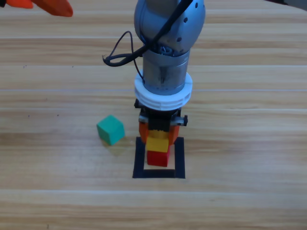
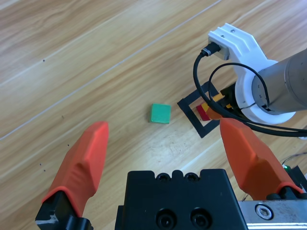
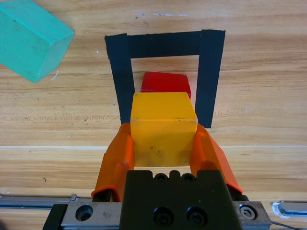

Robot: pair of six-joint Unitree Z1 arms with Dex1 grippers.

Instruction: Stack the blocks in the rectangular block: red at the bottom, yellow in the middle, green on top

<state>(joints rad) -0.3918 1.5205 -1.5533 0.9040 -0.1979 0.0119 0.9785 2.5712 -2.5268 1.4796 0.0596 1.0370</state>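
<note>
Right arm (image 1: 165,43): seen nearest the overhead camera, entering from the top edge and reaching to the table's middle. Right gripper (image 3: 163,143): orange jaws clamped on the side faces of the yellow cube (image 3: 163,127), which is held above the wood at the near side of the rectangular black tape outline (image 3: 122,76). Red cube (image 3: 166,82): resting on the wood inside the outline, partly hidden beneath the yellow cube in the wrist view; whether the two cubes touch cannot be told. Bare wood is shown between the red cube and the outline's side and far strips. Teal-green cube (image 1: 111,129): lying on the table outside the outline, near its left strip in the overhead view, apart from the tape and from the gripper, with open wood all round it. Left gripper (image 2: 165,139): drawn back at the overhead picture's upper left corner, jaws spread wide apart, nothing between them. Surface: wooden table (image 1: 249,143) of pale planks with lengthwise grain and seams.
</note>
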